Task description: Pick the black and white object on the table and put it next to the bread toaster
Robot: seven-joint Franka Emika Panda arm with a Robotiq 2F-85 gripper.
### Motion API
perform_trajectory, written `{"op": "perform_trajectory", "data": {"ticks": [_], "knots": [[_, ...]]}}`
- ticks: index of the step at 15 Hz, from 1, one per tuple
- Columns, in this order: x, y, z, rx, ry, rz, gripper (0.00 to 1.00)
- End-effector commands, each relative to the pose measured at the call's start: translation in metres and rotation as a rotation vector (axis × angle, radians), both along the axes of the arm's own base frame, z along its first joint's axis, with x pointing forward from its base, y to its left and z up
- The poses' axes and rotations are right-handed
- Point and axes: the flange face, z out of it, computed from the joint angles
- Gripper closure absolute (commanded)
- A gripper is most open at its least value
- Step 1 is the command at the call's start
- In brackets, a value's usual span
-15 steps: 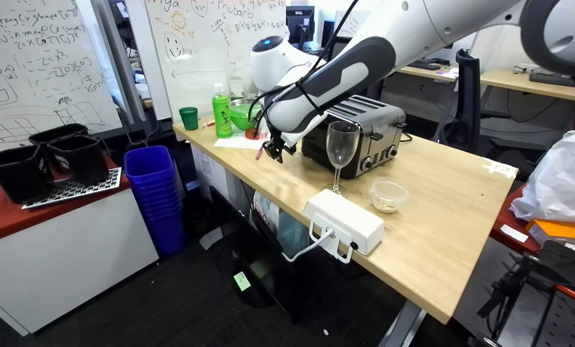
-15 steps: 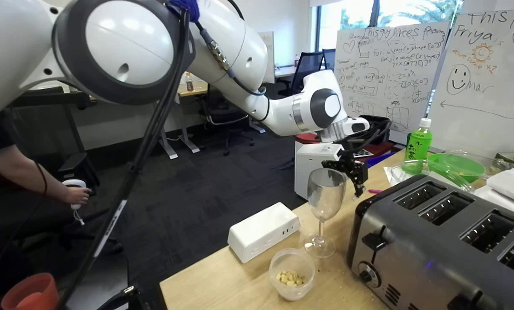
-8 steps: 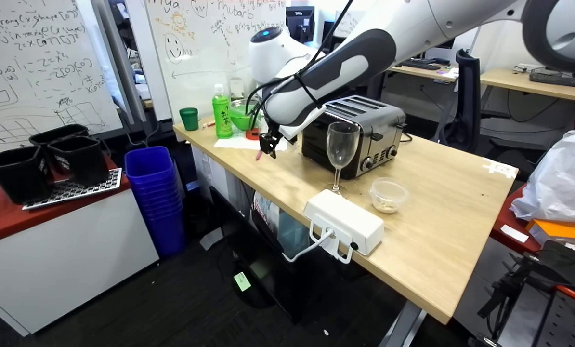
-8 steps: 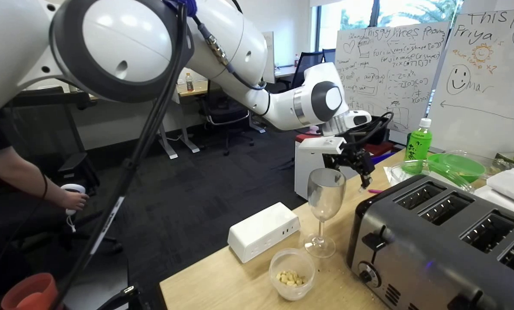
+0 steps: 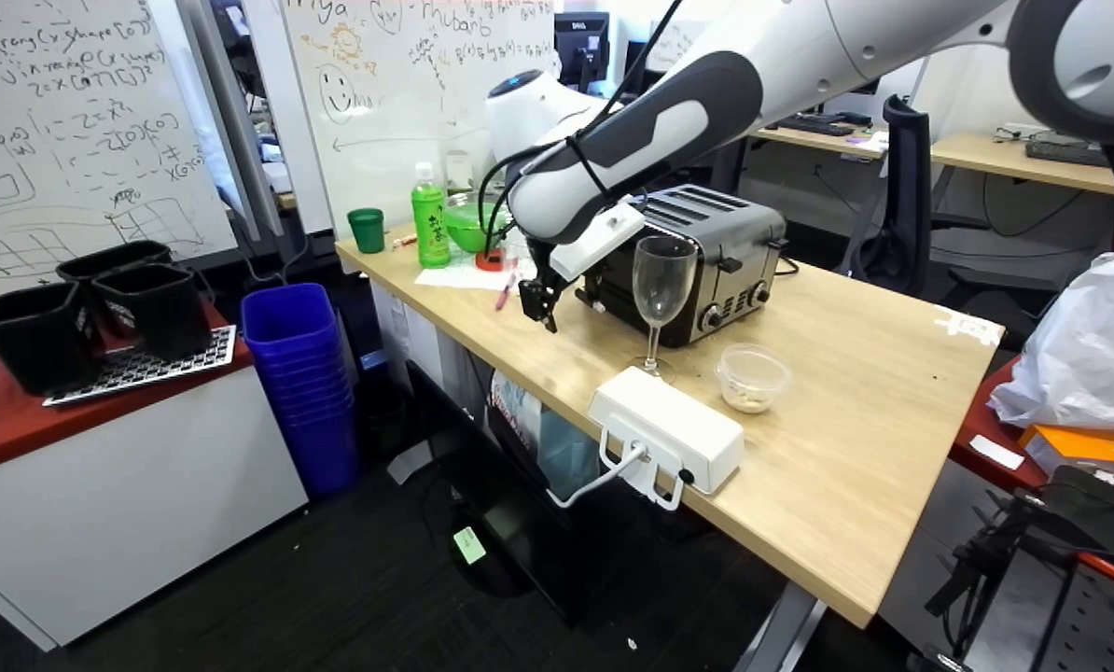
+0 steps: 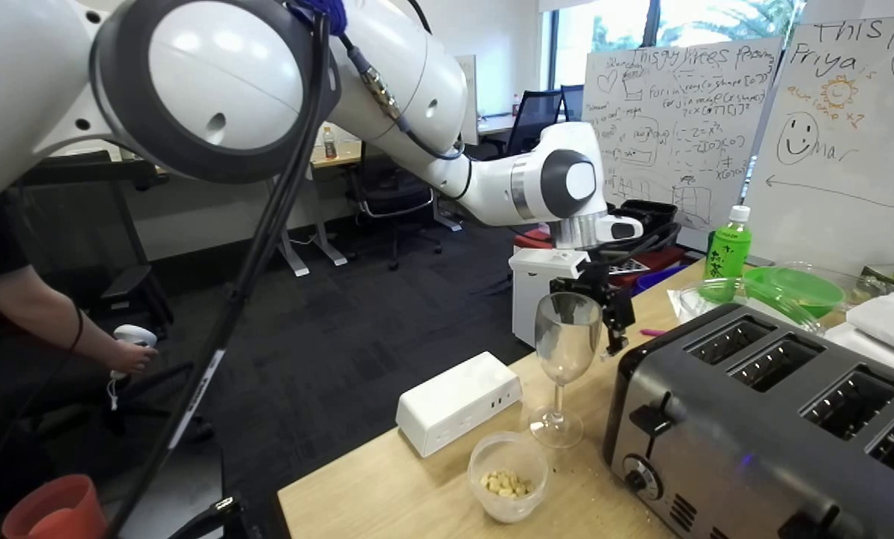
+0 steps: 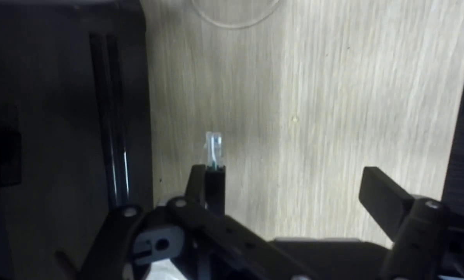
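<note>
The bread toaster [image 5: 744,257] [image 6: 746,449] stands on the table [image 5: 846,392]; its dark side [image 7: 72,116] fills the left of the wrist view. My gripper [image 5: 571,315] [image 7: 290,171] is low over the table beside the toaster's long side, fingers wide apart. A narrow black object with a clear, whitish end [image 7: 215,186] lies along the inner face of the toaster-side finger. The opposite finger is well away from it. I cannot tell whether it clings to the finger. Its pale end shows small below the fingertips in an exterior view [image 6: 606,354].
A wine glass [image 5: 661,280] [image 6: 567,340] stands close to the gripper. A clear cup of nuts [image 5: 751,378] and a white power box [image 5: 666,425] are nearer the table's end. A green bottle [image 5: 430,219], a green bowl and a pink pen [image 5: 503,297] are beyond the gripper.
The gripper rose and shifted toward the bottle, then came back and down toward the wine glass. The pale tip at the fingers moved with it. The toaster and other items stayed in place.
</note>
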Motion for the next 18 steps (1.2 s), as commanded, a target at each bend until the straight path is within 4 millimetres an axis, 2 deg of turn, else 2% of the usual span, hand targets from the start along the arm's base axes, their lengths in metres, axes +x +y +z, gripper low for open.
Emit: {"op": "perform_trajectory", "data": {"ticks": [1,6,18], "knots": [[-0.005,0.003,-0.002,0.077,0.083,-0.033,0.0],[-0.009,0.015,-0.005,0.075,0.079,-0.045,0.0],[-0.009,0.014,-0.005,0.077,0.082,-0.048,0.0]]}}
